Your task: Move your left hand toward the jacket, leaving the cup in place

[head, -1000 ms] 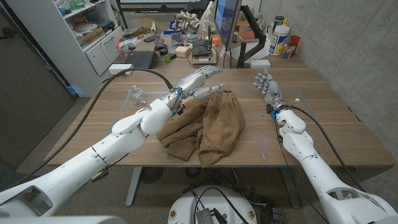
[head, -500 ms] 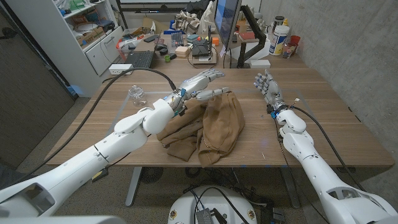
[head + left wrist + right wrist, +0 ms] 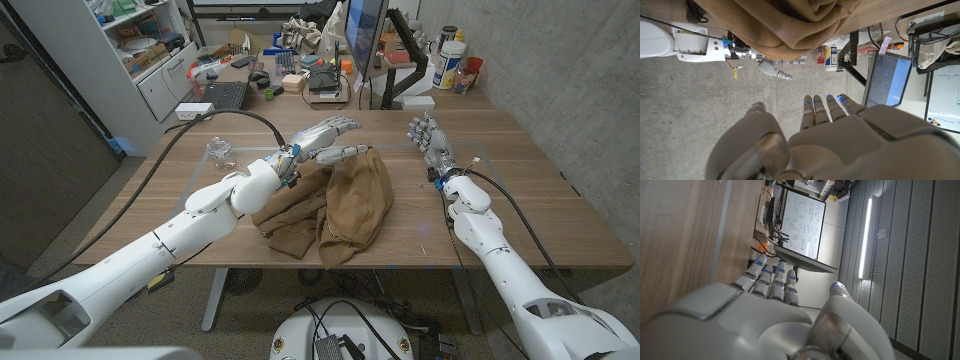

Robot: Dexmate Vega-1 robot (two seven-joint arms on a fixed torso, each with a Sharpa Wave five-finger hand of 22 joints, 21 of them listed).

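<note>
We take the brown jacket as our landmark: it lies crumpled on the wooden table, roughly mid-table, with its folds heaped toward the near edge.

The left hand is over the jacket's far edge, its arm crossing the jacket's left side. The fingers are extended and slightly apart, the thumb lower and pointing across the cloth; we see nothing held in it. Whether the thumb touches the fabric we cannot tell from the head view. In the left wrist view the back of this hand fills the foreground, fingers straight and side by side, with jacket cloth hanging beyond them.

The clear cup stands upright on the table to the left of the jacket, well apart from it and from the left hand, just beside the black cable that runs over the table's far left corner.

The right hand is to the right of the jacket, apart from it, near the table's far side, its fingers reaching up and loosely spread, holding nothing. The right wrist view shows the back of the same hand, fingers close together, with table wood alongside. The left wrist view also catches this right hand beyond the jacket.

Behind the table, past the jacket's far side, stands a monitor among a cluttered desk.
</note>
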